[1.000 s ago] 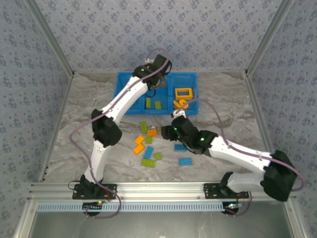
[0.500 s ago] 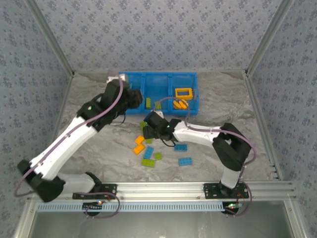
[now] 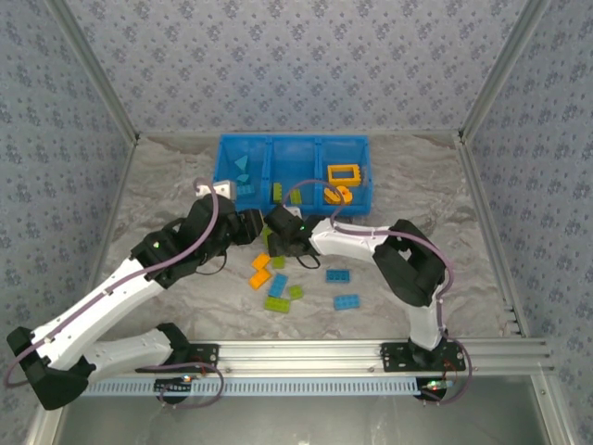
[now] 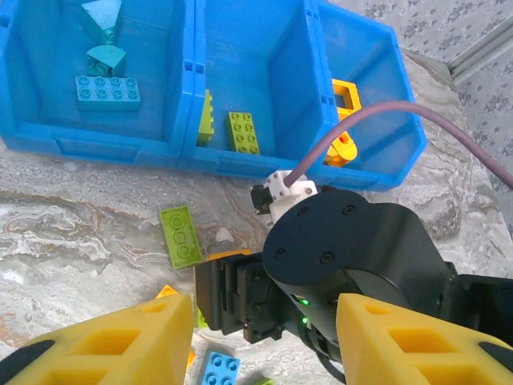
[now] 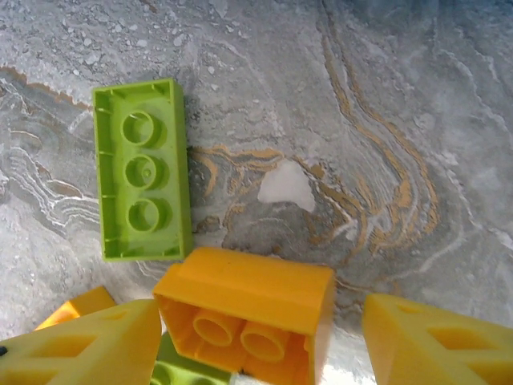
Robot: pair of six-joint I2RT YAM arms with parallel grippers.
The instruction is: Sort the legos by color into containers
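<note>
My right gripper (image 5: 260, 341) is low over the table and open, with an orange lego (image 5: 248, 297) lying on its side between the fingers. The right-hand finger (image 5: 433, 345) stands clear of the brick. A lime green lego (image 5: 143, 180) lies flat just beyond it. In the top view the right gripper (image 3: 276, 241) is at the far edge of the loose legos. My left gripper (image 3: 248, 225) hovers beside it, open and empty, with its fingers (image 4: 104, 345) on either side of the right wrist below. The blue bin (image 4: 112, 148) holds teal, green and orange legos in separate containers.
Loose bricks lie nearer than the grippers: orange (image 3: 260, 271), blue (image 3: 278, 285), green (image 3: 276, 303), and two blue ones (image 3: 337, 275) (image 3: 346, 301) to the right. The bin (image 3: 227, 153) stands at the back. The right arm's cable (image 4: 377, 120) arcs across the bin.
The left arm has pulled back out of the bin and swung over beside the right gripper. The right gripper has moved left to the orange brick.
</note>
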